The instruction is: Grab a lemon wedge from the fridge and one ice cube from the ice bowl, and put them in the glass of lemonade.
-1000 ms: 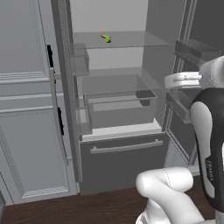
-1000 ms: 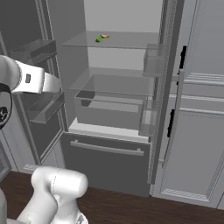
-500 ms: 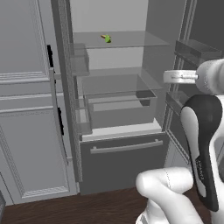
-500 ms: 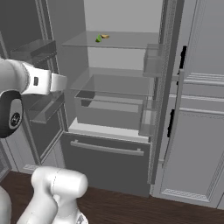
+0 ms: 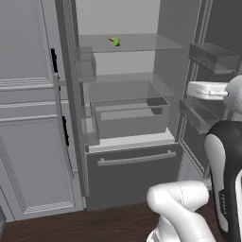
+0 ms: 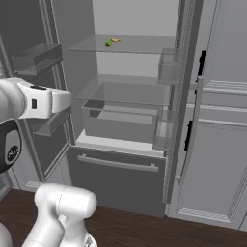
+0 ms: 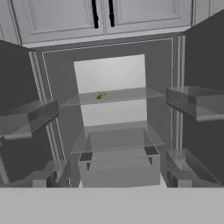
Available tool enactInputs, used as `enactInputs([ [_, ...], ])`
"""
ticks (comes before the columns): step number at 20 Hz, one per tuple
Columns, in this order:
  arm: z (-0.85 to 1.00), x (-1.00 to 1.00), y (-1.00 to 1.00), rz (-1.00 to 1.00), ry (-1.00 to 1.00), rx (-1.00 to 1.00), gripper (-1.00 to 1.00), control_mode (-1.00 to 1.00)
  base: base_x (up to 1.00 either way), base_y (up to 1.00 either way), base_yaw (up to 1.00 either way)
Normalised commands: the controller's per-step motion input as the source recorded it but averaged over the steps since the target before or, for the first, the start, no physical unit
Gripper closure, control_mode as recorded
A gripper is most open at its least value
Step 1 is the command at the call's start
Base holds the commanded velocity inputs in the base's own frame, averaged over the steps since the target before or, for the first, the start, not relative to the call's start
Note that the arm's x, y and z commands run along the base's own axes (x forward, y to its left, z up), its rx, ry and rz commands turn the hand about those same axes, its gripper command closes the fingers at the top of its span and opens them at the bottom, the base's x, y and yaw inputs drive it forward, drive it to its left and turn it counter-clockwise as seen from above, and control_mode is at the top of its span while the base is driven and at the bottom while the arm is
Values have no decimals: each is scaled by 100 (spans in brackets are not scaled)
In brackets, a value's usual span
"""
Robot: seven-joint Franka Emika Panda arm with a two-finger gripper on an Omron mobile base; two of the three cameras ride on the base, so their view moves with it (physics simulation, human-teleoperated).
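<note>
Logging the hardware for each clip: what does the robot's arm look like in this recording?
The arm is built of rounded, glossy white shells with dark, near-black joint sections between them. One dark section carries small pale lettering, too small to read. In the right base view a white link bears a small dark mark and a black rounded joint shows a pale emblem. No loose cables show.

White arm raised, forearm level (jaws spread wide).
</note>
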Motion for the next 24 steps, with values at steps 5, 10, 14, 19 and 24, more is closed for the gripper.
enactInputs([
  [5, 26, 39, 0, 0, 30, -13, -100, -100, 0, 0, 0],
  [10, 24, 23, 0, 0, 29, -12, -100, -100, 0, 0, 0],
  [14, 0, 0, 0, 0, 0, 0, -100, -100, 0, 0, 0],
  [19, 0, 0, 0, 0, 0, 0, -100, 100, 55, 30, 0],
  [24, 0, 0, 0, 0, 0, 0, -100, 100, 100, 2, 11],
])
